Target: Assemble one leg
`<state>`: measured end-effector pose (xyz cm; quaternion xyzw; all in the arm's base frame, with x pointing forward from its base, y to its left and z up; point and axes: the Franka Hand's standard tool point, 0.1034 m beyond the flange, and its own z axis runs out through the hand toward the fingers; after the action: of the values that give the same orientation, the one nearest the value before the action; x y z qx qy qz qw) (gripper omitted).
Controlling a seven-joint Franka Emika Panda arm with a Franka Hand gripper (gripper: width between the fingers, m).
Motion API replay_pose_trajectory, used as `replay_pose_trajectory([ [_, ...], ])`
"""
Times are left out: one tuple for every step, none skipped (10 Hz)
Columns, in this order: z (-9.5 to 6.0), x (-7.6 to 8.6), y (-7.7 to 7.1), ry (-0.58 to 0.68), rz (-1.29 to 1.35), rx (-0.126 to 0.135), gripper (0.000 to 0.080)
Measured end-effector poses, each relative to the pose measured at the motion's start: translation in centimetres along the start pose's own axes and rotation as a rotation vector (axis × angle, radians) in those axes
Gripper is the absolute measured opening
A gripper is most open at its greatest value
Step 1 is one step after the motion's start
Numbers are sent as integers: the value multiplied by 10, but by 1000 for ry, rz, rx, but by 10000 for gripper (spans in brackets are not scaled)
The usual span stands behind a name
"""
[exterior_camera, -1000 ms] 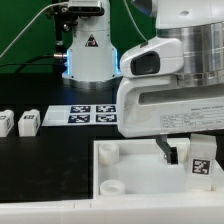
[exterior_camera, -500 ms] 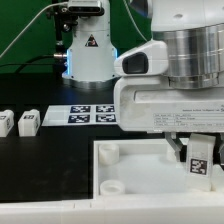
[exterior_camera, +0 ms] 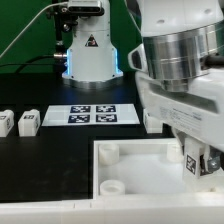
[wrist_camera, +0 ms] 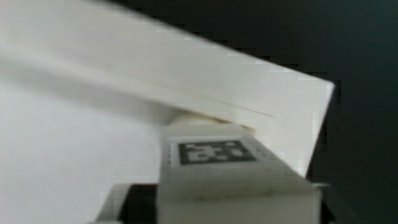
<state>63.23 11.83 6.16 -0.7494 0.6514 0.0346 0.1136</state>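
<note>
Leg [exterior_camera: 194, 161] sits clamped in the hand [exterior_camera: 198, 166] over the tray [exterior_camera: 130, 170].

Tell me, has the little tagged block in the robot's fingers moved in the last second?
Yes. The leg, held over the large white tray piece, has turned, so its tag faces more sideways.

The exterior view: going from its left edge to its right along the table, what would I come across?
Leftmost leg → second leg → marker board → third leg → large white tray piece → the leg held in the robot's pincer at the exterior view's right edge.
</note>
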Motion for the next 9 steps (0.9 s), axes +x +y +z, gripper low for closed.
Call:
replay_pose_trajectory([
  [0,0,0,-16,119,9,297],
  [0,-2,-1,-24,200,12,297],
  [1,-4,0,-30,323,11,297],
  [2,-5,0,-29,355,9,297],
  [2,-5,0,-28,355,9,403],
  [2,-5,0,-28,350,9,403],
  [2,-5,1,-28,326,9,539],
  [2,-5,1,-28,266,9,626],
  [3,-5,5,-33,142,-16,642],
])
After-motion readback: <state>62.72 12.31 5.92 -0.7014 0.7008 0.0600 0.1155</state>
